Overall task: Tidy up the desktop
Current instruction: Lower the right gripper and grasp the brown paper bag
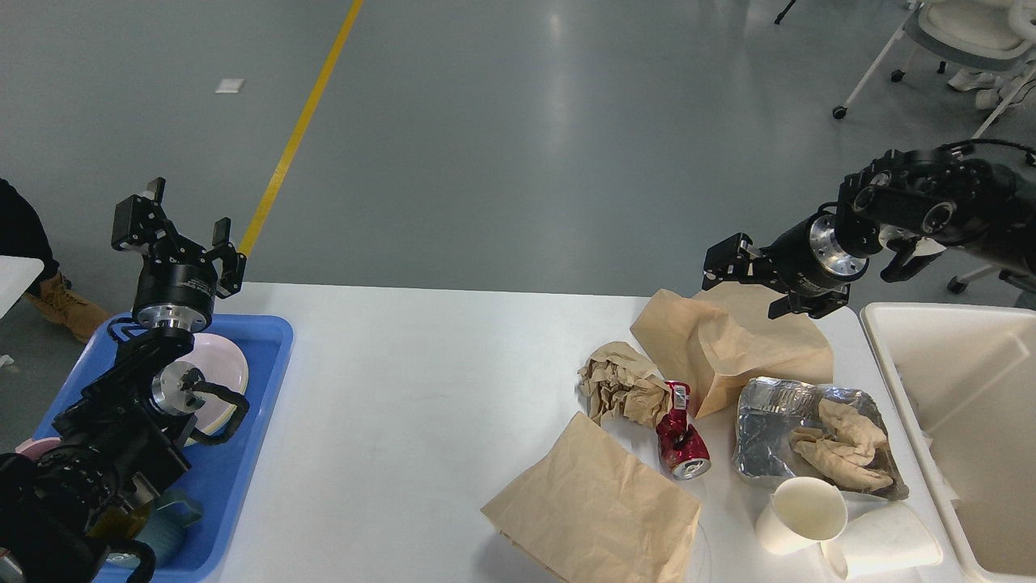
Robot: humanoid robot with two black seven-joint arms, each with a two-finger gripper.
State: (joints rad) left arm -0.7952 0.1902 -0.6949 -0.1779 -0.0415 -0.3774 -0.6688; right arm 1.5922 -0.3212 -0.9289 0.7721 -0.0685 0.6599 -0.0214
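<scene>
The white desktop (pixel 405 405) carries litter on its right half: an upright brown paper bag (pixel 728 348), a crumpled brown paper wad (pixel 619 380), a crushed red can (pixel 680 433), a flat brown bag (pixel 595 502), a foil tray (pixel 769 429) holding crumpled paper, and two white paper cups (pixel 801 514). My right gripper (pixel 753 283) is open and empty, just above the far top edge of the upright bag. My left gripper (pixel 178 227) is open and empty, raised above the blue tray (pixel 243 453).
The blue tray at the left edge holds a pink plate (pixel 227 364) and a teal cup (pixel 174 518). A cream-white bin (pixel 955 389) stands against the table's right edge. A white chair (pixel 955 40) stands on the floor at far right.
</scene>
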